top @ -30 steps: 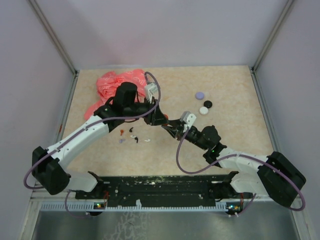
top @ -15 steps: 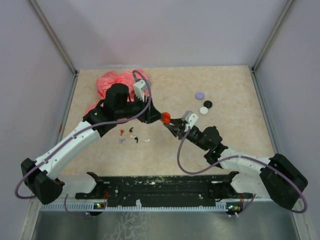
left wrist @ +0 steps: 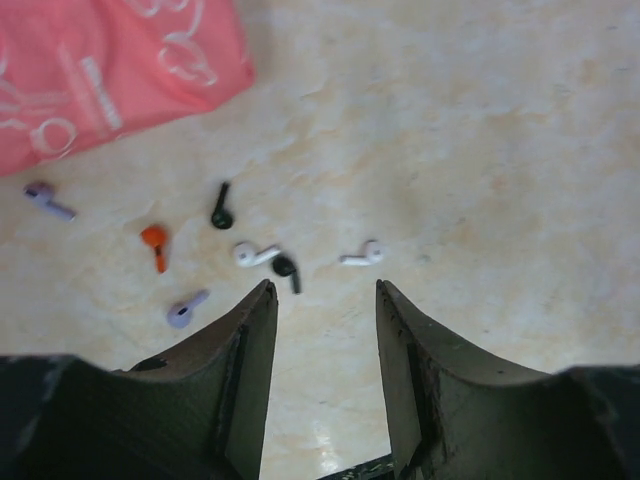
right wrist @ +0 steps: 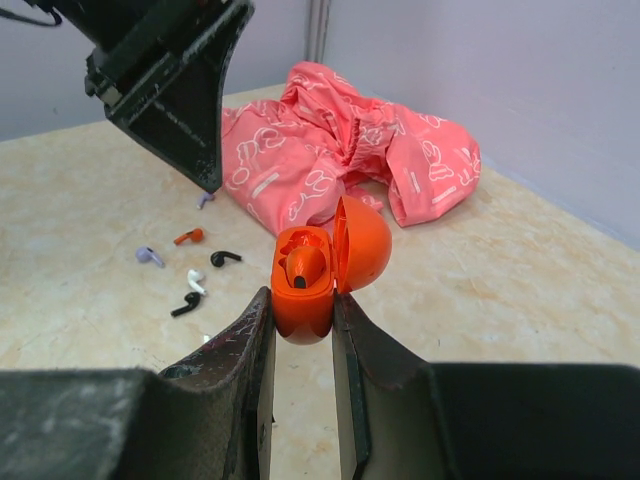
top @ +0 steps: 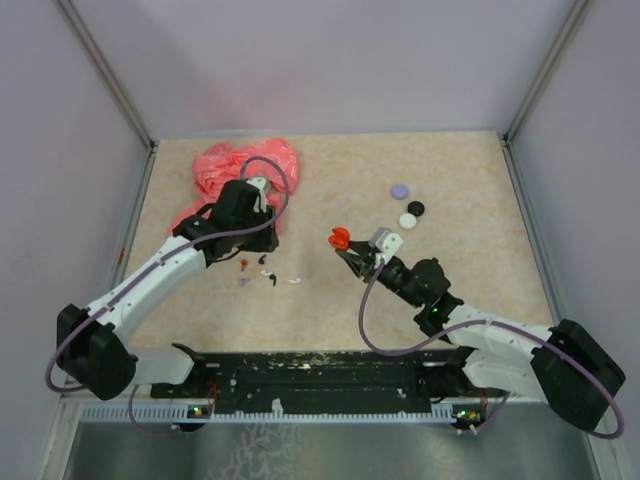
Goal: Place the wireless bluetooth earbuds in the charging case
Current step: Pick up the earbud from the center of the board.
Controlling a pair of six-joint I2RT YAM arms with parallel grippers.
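Note:
My right gripper is shut on the orange charging case, held above the table with its lid hinged open. One orange earbud sits in a socket of the case. My left gripper is open and empty, hovering over several loose earbuds on the table: orange, black, white, another black, another white and two pale purple. In the top view the left gripper is left of the case, apart from it.
A pink cloth lies crumpled at the back left, just behind the left wrist. Three small round discs, purple, black and white, lie at the back right. Walls enclose the table on three sides.
The left gripper has opened and drawn back leftward from the case to above the loose earbuds. The right gripper has kept the case, shifting slightly.

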